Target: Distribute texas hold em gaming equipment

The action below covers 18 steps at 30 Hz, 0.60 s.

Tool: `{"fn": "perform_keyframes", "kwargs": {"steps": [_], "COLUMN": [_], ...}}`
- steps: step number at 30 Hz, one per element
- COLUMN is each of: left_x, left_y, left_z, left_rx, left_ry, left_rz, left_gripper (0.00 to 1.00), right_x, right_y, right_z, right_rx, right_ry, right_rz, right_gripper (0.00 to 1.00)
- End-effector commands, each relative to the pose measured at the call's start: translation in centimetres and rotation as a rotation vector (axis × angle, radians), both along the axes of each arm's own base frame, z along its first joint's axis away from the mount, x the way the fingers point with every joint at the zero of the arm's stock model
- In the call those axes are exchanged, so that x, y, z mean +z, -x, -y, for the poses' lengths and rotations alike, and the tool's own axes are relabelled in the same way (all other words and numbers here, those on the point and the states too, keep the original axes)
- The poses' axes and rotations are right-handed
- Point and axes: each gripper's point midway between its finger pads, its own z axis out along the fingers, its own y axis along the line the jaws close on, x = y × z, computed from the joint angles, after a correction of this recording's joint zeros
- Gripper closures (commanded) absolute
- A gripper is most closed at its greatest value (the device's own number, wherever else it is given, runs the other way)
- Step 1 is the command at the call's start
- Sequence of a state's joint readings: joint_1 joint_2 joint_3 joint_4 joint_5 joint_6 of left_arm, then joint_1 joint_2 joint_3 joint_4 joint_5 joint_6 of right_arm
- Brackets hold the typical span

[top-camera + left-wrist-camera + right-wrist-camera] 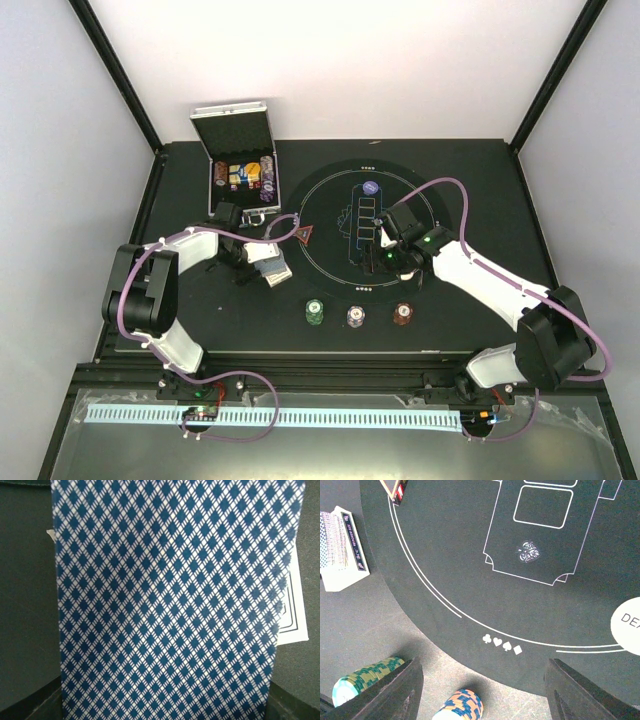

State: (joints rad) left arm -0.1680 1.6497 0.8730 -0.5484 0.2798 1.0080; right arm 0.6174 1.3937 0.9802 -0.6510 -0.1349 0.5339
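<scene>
Playing cards (170, 600) fill the left wrist view, clamped in the left gripper (262, 262) at 8 o'clock of the mat (330, 200). Right gripper (483, 665) hangs open near 6 o'clock. Risk: loose cards may slide out, since the stack is unbound.

Front edge is tight: green chip stack (316, 314), white stack (356, 317) and brown-red stack (402, 314) sit in a row with only slim gaps between them. Left of the mat (325, 205) it's crowded: open silver case (238, 165), red triangle token (303, 236), card deck (272, 266). The right arm (480, 275) crosses front-right. The widest lane is the bare tabletop (485, 185) back-right.
</scene>
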Motion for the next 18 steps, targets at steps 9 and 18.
{"fn": "perform_keyframes", "kwargs": {"steps": [9,18], "left_x": [1.8,4.9], "left_y": [-0.6,-0.3], "left_z": [-0.3,0.3], "left_rx": [-0.033,-0.05], "left_ry": [-0.05,-0.003], "left_rz": [0.063,0.116], "left_gripper": [0.98,0.98], "right_x": [0.3,1.3], "right_y": [0.2,0.2], "right_z": [-1.2,-2.6], "right_rx": [0.026,0.039], "right_ry": [-0.062,-0.146], "right_rz": [-0.005,-0.006], "right_gripper": [0.32,0.33]}}
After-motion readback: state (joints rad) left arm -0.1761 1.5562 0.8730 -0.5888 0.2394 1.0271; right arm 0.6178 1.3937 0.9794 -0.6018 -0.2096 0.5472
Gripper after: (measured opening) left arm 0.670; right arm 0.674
